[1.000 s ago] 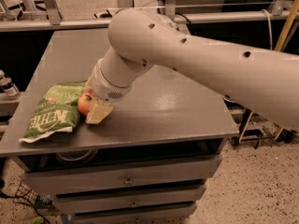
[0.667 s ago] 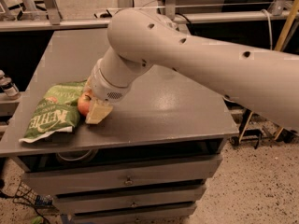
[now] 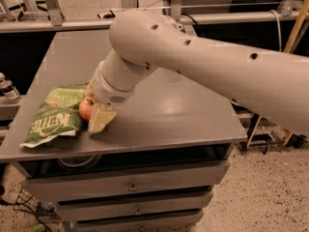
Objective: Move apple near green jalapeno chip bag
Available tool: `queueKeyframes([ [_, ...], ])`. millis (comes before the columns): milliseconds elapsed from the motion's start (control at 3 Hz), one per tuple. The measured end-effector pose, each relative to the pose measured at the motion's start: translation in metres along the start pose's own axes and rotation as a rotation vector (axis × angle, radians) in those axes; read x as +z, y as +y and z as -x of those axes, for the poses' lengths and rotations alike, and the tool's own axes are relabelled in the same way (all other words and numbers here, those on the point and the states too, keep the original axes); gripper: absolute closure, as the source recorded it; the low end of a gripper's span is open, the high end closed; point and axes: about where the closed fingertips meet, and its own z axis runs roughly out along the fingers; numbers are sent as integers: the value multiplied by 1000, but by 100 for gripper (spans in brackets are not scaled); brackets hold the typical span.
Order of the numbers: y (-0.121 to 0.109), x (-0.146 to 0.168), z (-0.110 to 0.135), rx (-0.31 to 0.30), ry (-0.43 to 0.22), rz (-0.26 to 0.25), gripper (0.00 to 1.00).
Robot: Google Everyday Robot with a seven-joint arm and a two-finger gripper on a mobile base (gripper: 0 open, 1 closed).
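The tool moved slightly: apple [image 3: 85,109] sits at the tool [image 3: 99,117], right by the green jalapeno chip bag [image 3: 50,120]; cannot tell its grip; next, back off gently

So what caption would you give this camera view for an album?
The robot's tool sits low at the apple, right beside the green chip bag on a grey table.
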Motion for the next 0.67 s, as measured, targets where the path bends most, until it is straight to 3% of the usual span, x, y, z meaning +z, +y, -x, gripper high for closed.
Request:
queueKeyframes([
  [667, -4, -59, -22, 18, -43, -78, 0],
])
